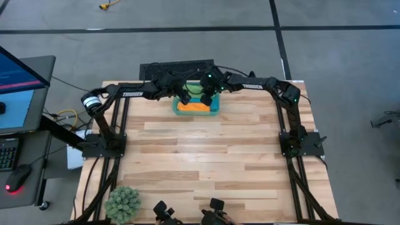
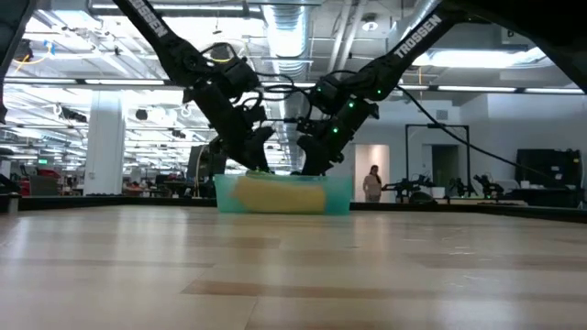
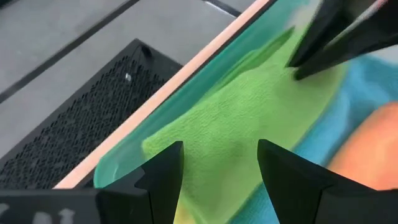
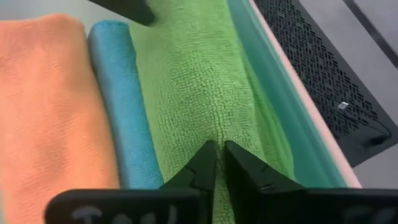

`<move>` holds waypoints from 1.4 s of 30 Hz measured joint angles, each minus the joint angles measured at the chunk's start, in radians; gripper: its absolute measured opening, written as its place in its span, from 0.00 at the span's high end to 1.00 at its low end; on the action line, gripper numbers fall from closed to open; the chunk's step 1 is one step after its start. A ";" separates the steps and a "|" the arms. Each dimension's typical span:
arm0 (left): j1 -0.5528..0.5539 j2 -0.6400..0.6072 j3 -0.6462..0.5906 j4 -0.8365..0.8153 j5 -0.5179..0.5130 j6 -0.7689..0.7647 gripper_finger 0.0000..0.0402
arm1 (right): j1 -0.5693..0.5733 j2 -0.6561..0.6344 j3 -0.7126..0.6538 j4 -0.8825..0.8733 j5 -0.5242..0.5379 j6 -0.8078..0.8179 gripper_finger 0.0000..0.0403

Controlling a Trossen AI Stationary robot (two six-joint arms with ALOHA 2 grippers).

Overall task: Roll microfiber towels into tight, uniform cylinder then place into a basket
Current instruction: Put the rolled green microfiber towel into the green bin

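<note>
The teal basket [image 1: 215, 112] stands at the table's far middle edge. In it three rolled towels lie side by side: orange [image 4: 43, 106], blue [image 4: 121, 93] and green [image 4: 186, 74], the green one against the far wall [image 4: 273, 93]. A bit of yellow [image 3: 178, 214] shows under the green. My left gripper [image 3: 221, 168] is open, with a finger on either side of the green towel [image 3: 236, 118] near its left end; I cannot tell whether they touch it. My right gripper [image 4: 219, 155] is shut on the green towel near its right end. My right gripper pinches a small crease [image 4: 217, 134] on top of the green towel between its two fingertips. The fingers come slanting down from above. The towel lies in the basket between the blue towel and the far wall.
A black grated rectangle [image 1: 169, 67] lies just beyond the table's far edge, behind the basket. A green plant [image 1: 123, 203] stands at the near left corner. A desk with a monitor [image 1: 19, 75] stands left of the table. Bare wood [image 1: 206, 156] spreads across the middle.
</note>
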 joint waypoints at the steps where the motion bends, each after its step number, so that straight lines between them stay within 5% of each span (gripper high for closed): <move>1: 0.004 0.011 -0.002 0.005 0.003 0.002 0.51 | 0.001 0.000 0.000 -0.003 -0.001 0.000 0.87; 18: 0.060 0.077 -0.001 -0.014 0.015 -0.027 0.51 | -0.017 0.000 0.128 -0.209 0.019 -0.023 0.55; 42: 0.028 0.046 -0.002 -0.029 0.005 -0.026 0.51 | -0.048 -0.167 0.121 -0.392 0.011 -0.087 0.56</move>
